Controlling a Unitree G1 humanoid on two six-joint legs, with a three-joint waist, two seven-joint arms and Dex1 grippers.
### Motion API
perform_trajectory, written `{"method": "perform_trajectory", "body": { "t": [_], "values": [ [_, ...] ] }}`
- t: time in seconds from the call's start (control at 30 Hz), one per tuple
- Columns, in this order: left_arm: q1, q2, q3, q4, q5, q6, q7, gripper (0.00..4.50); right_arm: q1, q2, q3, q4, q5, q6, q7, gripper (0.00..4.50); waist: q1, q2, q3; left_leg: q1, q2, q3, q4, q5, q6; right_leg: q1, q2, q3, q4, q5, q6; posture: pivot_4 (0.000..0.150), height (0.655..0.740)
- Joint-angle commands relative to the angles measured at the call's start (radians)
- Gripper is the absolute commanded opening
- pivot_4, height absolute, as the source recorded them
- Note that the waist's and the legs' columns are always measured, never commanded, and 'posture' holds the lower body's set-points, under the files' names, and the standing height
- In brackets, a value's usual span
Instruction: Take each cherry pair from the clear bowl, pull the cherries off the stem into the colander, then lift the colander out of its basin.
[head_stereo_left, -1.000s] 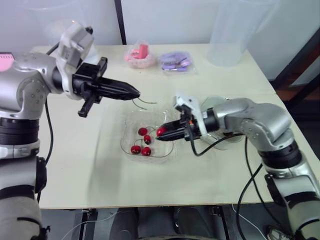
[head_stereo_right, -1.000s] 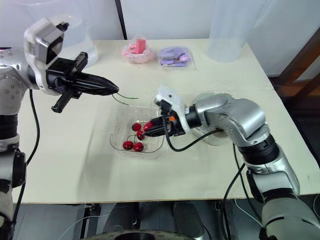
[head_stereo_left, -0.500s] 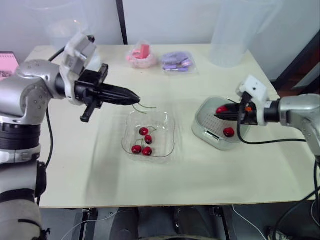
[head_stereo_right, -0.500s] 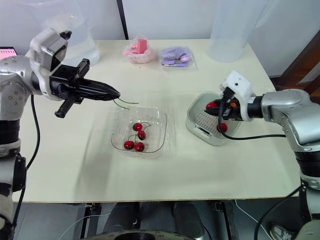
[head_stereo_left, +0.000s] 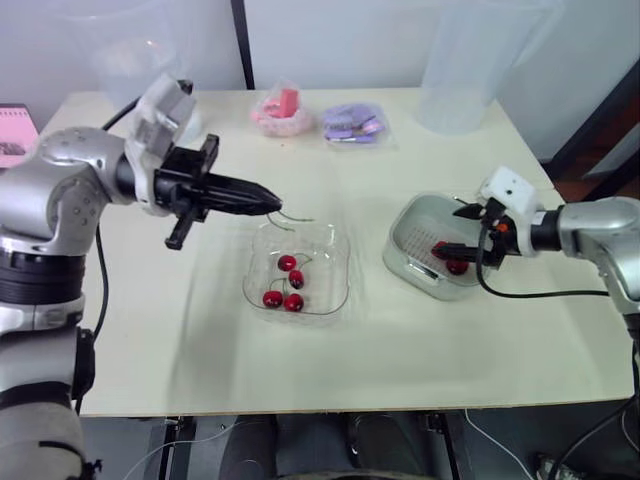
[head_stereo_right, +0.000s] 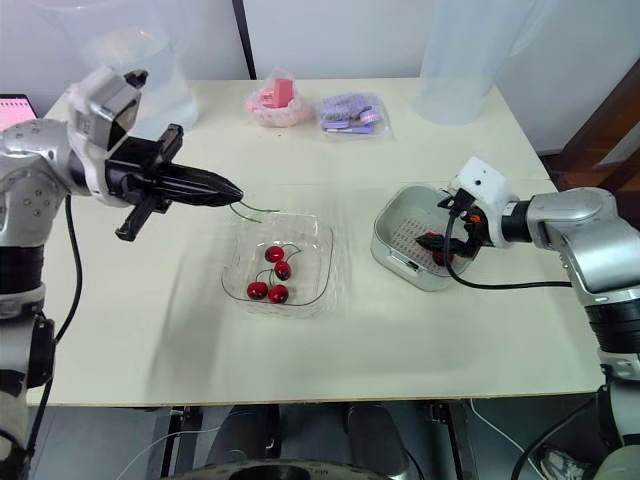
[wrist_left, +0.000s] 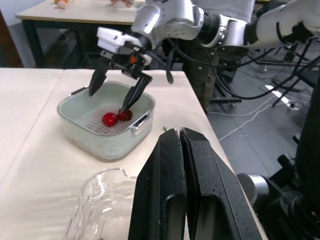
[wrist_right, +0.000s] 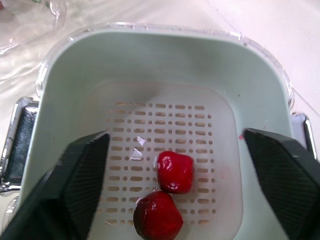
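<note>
The clear bowl (head_stereo_left: 332, 288) sits mid-table and holds two stemmed cherry pairs (head_stereo_left: 286, 284). Just above its far-left rim, my left gripper (head_stereo_left: 272, 204) is shut on a bare green stem (head_stereo_left: 297, 217); a green tip (wrist_left: 164, 129) shows at the closed fingertips. To the right stands the pale green colander (head_stereo_left: 412, 228) in its basin. Two loose red cherries (wrist_right: 175, 171) (wrist_right: 157, 215) lie on its perforated floor. My right gripper (wrist_right: 173, 135) hangs over them, open, fingers spread wide with nothing between; it also shows in the left wrist view (wrist_left: 109, 100).
At the back of the table lie a pink bag (head_stereo_left: 280, 110) and a purple bag (head_stereo_left: 352, 122). Large clear containers stand at the back right (head_stereo_left: 470, 70) and back left (head_stereo_left: 130, 60). The table's right edge runs close behind the colander.
My right gripper carried a cherry from the clear bowl to the colander, then opened; the cherry now lies beside the other one. The left gripper kept the stem, barely shifting.
</note>
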Motion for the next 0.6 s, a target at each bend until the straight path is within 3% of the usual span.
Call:
{"method": "perform_trajectory", "body": {
  "t": [0.03,0.3,0.6],
  "values": [
    [0.011,0.017,0.068,-0.024,-0.008,0.002,0.054,0.0,-0.087,-0.008,-0.073,-0.136,0.084,0.064,0.028,4.49,-0.002,0.001,0.0,0.0,0.0,0.0,0.0,0.0,0.0,0.0,0.0,0.0,0.0,0.0,0.0,0.15,0.7367],
    [0.117,0.055,0.164,0.113,0.039,0.008,0.202,0.0,-0.267,0.013,-0.107,-0.401,0.298,0.203,0.057,4.49,0.001,0.002,0.0,0.001,0.001,0.0,-0.001,0.0,0.0,0.001,0.0,-0.001,0.0,0.0,0.0,0.15,0.7367],
    [0.171,0.036,0.144,0.365,0.162,-0.1,0.226,0.0,-0.409,0.054,0.089,-0.415,0.18,0.172,0.046,4.49,0.006,0.001,0.0,-0.001,0.0,0.001,0.0,0.0,0.0,-0.001,-0.001,-0.001,0.0,0.0,0.0,0.15,0.7367]
  ]
}}
